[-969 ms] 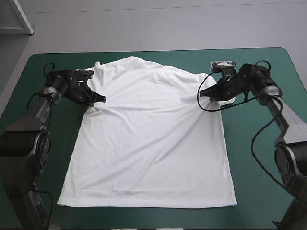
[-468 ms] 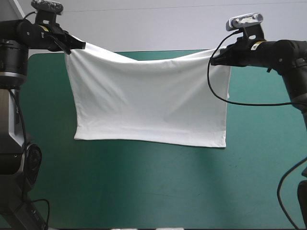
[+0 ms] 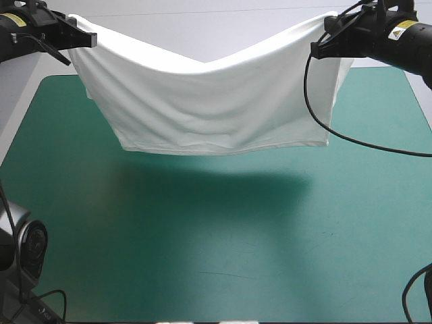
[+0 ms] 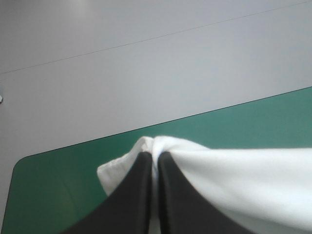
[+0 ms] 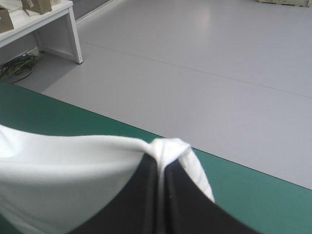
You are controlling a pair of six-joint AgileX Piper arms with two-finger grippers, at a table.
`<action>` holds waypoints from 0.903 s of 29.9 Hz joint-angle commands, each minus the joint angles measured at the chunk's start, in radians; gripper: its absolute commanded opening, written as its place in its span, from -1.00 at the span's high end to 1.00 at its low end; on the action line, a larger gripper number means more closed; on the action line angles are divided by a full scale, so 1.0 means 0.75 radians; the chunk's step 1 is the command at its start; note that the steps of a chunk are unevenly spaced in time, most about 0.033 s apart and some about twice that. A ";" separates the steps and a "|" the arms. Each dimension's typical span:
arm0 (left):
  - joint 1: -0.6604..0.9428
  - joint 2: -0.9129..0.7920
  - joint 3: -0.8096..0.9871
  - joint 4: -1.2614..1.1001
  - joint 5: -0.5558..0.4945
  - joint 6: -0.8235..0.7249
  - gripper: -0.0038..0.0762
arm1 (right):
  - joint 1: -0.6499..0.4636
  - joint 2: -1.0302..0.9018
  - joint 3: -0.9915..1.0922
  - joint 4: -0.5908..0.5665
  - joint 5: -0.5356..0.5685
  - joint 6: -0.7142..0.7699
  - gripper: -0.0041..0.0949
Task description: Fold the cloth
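Jaws of both arms clamp the T-shirt (image 3: 209,101) by its upper corners in the high view, and it hangs sagging above the far half of the desk (image 3: 216,236). Left wrist view: left jaws pinch white cloth. Right wrist view: right jaws likewise.

A wide counter (image 3: 202,270) with a teal-green cover and rounded corners stands on a smooth, pale grey floor (image 3: 202,30) crossed by thin seam lines. A soft dark shadow (image 3: 202,182) lies across the cover. Beyond the far edge, a white side counter (image 5: 48,18) holds brown cartons (image 5: 36,5). Cables (image 5: 17,66) lie beneath it.
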 commanded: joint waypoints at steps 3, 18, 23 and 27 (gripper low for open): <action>-0.006 0.005 -0.034 0.016 -0.155 0.013 0.86 | -0.011 0.028 -0.046 0.012 -0.271 -0.049 0.95; -0.006 0.214 -0.034 -0.048 -0.708 0.039 0.86 | -0.011 0.337 -0.174 0.302 -0.879 -0.146 0.95; -0.006 0.202 -0.034 -0.051 -0.672 0.039 0.86 | -0.068 0.358 -0.238 0.302 -0.646 -0.115 0.95; -0.006 0.260 -0.034 -0.051 -0.452 0.072 0.86 | -0.130 0.388 -0.233 0.206 -0.325 -0.016 0.95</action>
